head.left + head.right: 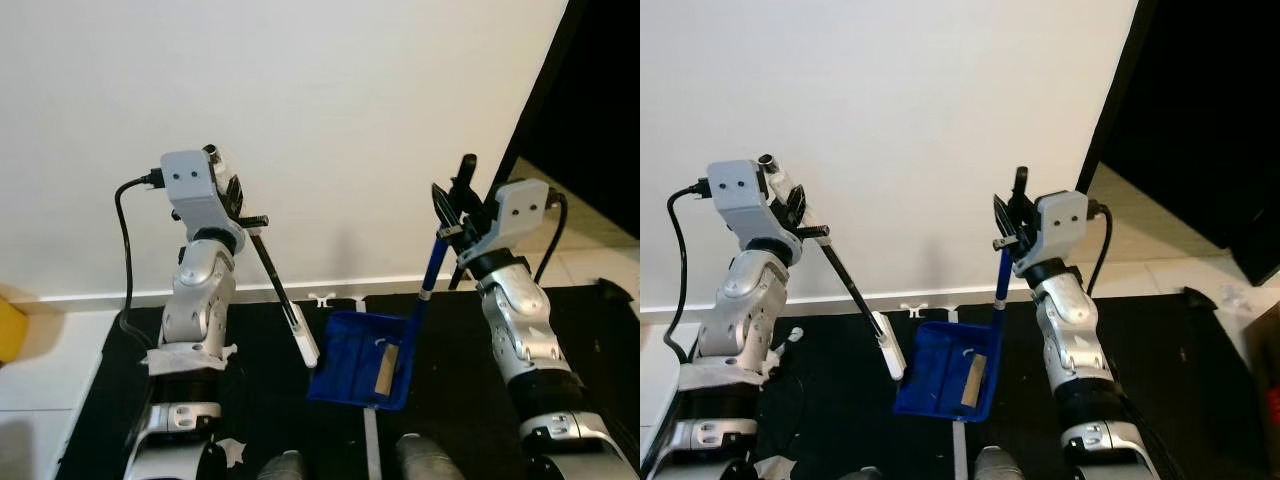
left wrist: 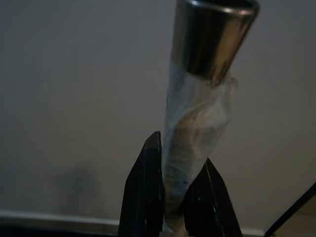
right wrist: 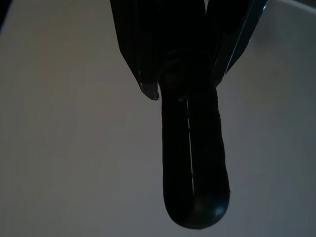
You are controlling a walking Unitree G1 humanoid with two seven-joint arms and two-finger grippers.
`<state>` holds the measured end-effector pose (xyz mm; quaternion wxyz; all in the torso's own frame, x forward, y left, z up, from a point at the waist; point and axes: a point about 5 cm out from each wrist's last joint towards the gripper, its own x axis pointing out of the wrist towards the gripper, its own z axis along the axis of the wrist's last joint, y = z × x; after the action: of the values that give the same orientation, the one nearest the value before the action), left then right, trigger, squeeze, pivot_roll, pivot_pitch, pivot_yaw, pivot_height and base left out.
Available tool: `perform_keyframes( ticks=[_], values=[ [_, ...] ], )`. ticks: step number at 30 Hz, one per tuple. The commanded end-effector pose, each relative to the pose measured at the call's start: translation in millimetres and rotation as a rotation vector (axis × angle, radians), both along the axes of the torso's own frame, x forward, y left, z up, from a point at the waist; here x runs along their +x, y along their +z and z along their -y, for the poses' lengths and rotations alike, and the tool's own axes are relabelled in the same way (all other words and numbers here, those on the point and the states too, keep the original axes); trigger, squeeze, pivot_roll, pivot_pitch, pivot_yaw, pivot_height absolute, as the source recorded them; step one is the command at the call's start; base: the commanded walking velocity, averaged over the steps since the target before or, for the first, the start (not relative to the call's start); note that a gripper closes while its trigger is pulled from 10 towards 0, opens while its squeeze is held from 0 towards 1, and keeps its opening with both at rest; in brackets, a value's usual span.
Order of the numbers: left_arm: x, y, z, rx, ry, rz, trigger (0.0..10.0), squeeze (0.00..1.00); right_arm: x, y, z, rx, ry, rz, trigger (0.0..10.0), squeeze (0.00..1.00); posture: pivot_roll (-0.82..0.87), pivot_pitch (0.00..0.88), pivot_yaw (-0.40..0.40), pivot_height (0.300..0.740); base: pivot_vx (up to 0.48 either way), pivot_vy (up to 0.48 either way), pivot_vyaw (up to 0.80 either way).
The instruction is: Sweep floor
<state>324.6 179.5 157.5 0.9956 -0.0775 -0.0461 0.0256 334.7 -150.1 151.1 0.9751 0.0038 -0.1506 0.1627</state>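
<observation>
A plain white wall (image 1: 320, 110) rises behind a black floor mat (image 1: 270, 340), with a white baseboard (image 1: 300, 290) along the mat's far edge. Pale floor tiles (image 1: 40, 370) border the mat's left edge, where part of a yellow object (image 1: 10, 330) shows. A dark opening (image 1: 1210, 120) stands at the right of the wall.

Left pincer (image 1: 250, 222): raised in front of the wall, fingers pressed on the broom handle (image 1: 275, 275), a thin dark rod slanting down to a white end (image 1: 305, 345) above the mat's middle. In the left wrist view the black fingers (image 2: 148, 197) clamp a tape-wrapped section of the rod below a metal sleeve (image 2: 212, 34).

Right pincer (image 1: 450, 215): raised, closed around the top of the dustpan's blue handle (image 1: 430, 265); the right wrist view shows the dark looped handle end (image 3: 195, 163) between the fingers.

Blue dustpan (image 1: 355, 375): resting on the mat near its middle, just right of the broom's white end, with a small tan strip (image 1: 386, 370) lying in it.

A black cable (image 1: 125, 250) loops from the left wrist down toward the mat. White tape marks (image 1: 325, 298) sit at the mat's far edge, near the baseboard.
</observation>
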Motion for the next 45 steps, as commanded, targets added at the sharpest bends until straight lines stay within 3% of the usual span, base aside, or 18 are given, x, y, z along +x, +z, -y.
perform_keyframes(
  ticks=[1, 6, 13, 19, 28, 45],
  values=[
    [-5.2, 3.2, -1.0, -0.013, 0.034, 0.036, 10.0, 0.0, 4.4, 8.3, -4.9, 0.016, 0.028, 0.02, 10.0, 0.0, 0.02, 0.0, -0.059, 0.74, 0.0, 0.0, 0.0],
    [-12.4, 1.1, -7.5, 0.045, 0.09, 0.056, 10.0, 0.0, 10.8, 11.0, -10.7, 0.014, 0.06, 0.007, 10.0, 0.0, 0.05, 0.0, -0.084, 0.74, 0.0, 0.0, 0.0],
    [-10.0, 9.2, -12.2, 0.086, 0.089, 0.085, 10.0, 0.0, 13.6, 9.6, -17.5, 0.032, 0.053, 0.001, 10.0, 0.0, 0.05, 0.0, -0.052, 0.74, 0.0, 0.0, 0.0],
    [-1.3, 14.2, -3.2, 0.097, 0.04, 0.089, 10.0, 0.0, 12.6, 5.4, -13.4, 0.049, 0.005, -0.003, 10.0, 0.0, 0.02, 0.0, 0.006, 0.74, 0.0, 0.0, 0.0],
    [4.3, 13.4, 4.6, 0.09, 0.01, 0.08, 10.0, 0.0, 10.7, -0.3, -14.8, 0.068, -0.008, -0.015, 10.0, 0.0, 0.01, 0.0, 0.016, 0.74, 0.0, 0.0, 0.0],
    [6.4, 13.3, 5.9, 0.093, -0.003, 0.084, 10.0, 0.0, 13.0, -1.4, -13.5, 0.088, -0.012, -0.026, 10.0, 0.0, 0.02, 0.0, 0.015, 0.74, 0.0, 0.0, -0.68]
  ],
)
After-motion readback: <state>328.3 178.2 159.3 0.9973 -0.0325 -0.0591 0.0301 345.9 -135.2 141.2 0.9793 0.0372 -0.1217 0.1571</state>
